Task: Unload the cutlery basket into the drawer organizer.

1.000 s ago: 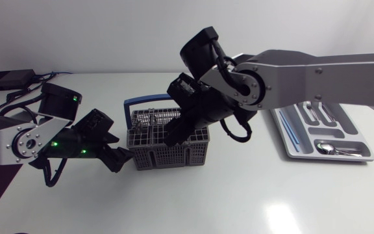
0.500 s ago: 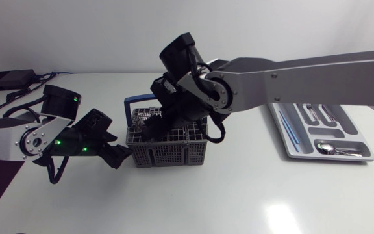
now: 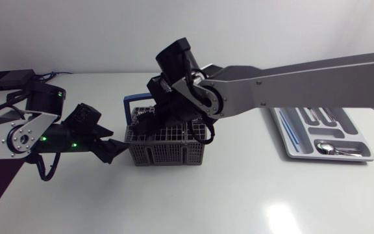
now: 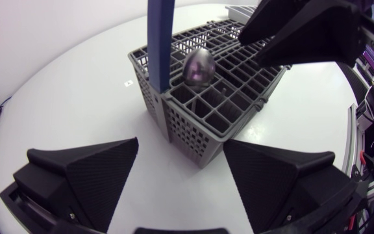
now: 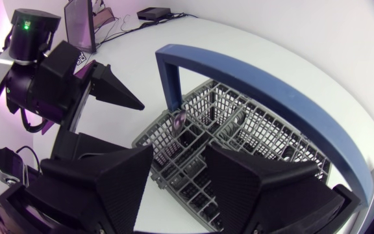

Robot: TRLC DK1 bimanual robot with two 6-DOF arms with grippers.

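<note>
The grey cutlery basket [image 3: 167, 144] with its blue handle [image 3: 134, 104] stands mid-table. My right gripper [image 3: 151, 123] hangs over its left end, open, nothing between the fingers; in the right wrist view [image 5: 180, 175] the basket's cells [image 5: 239, 136] lie just under it. A spoon [image 4: 198, 65] stands bowl-up in a cell by the handle [image 4: 161, 39]. My left gripper [image 3: 114, 149] sits low beside the basket's left end, open and apart from it [image 4: 180, 172]. The drawer organizer [image 3: 291, 146] lies at the right with several pieces in it.
A black box [image 3: 5, 79] with cables sits at the table's back left corner. The right arm's long silver link [image 3: 304, 75] spans the air between the basket and the organizer.
My right gripper has swung left from the basket's middle to its left end, near the handle. My left gripper has drawn back a little to the left.
</note>
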